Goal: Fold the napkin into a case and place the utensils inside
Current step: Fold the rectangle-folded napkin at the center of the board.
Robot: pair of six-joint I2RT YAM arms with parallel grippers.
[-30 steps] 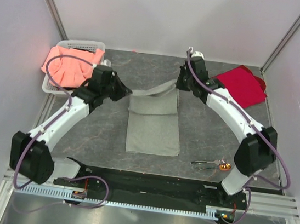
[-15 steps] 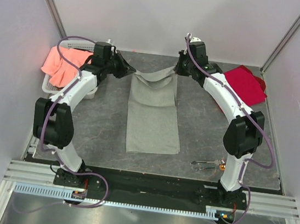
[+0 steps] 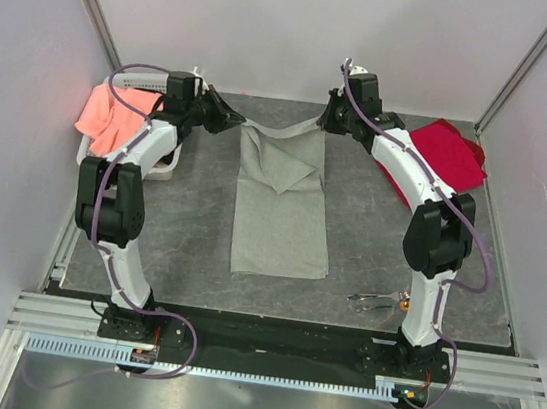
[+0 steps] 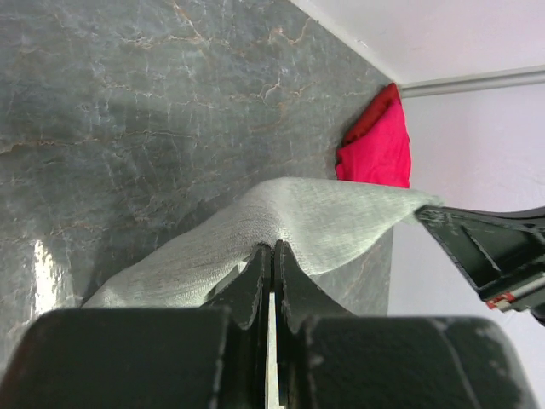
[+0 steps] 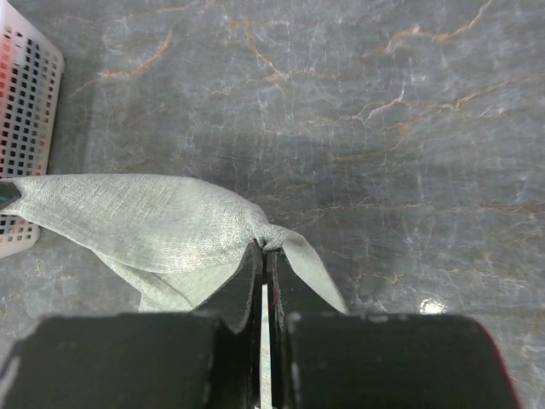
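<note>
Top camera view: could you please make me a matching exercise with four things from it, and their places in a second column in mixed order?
Things:
1. napkin
2. red cloth
3. orange cloth
4. utensils

Places:
A. far left side
B. near right side
C. middle
D. far right corner

Pairs: 1-C, 2-D, 3-A, 4-B.

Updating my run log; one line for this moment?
left gripper: shut on napkin | right gripper: same | far edge lifted | utensils: untouched
</note>
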